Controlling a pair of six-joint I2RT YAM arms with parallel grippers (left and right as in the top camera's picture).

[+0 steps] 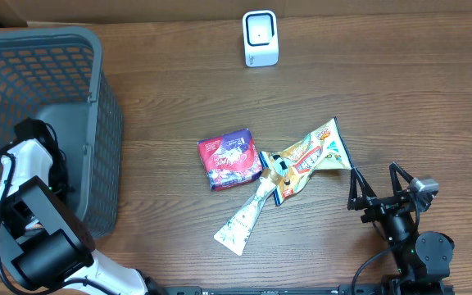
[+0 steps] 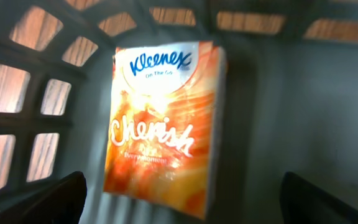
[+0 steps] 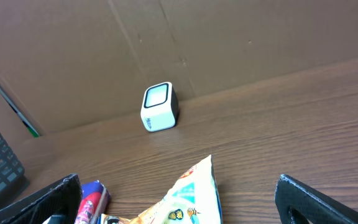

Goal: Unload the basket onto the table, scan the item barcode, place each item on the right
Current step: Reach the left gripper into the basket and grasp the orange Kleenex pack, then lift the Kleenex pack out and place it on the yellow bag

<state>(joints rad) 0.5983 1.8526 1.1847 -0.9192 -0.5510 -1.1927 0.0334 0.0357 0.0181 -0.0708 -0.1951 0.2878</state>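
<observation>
tissue pack (image 2: 163, 124) — orange, inside basket (image 2: 291, 106) | scanner (image 1: 260, 38) — white, upright

The table (image 1: 179, 82) is dark brown wood with long lines in it. Behind it stands a flat brown cardboard wall (image 3: 241, 37) with a few folds. The light is soft and even.

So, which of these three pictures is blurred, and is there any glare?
Left wrist view: the Kleenex pack and basket wall are smeared soft, with a bright washed-out patch on the pack's top. Overhead view: sharp, evenly lit. Right wrist view: the scanner is sharp.
</observation>
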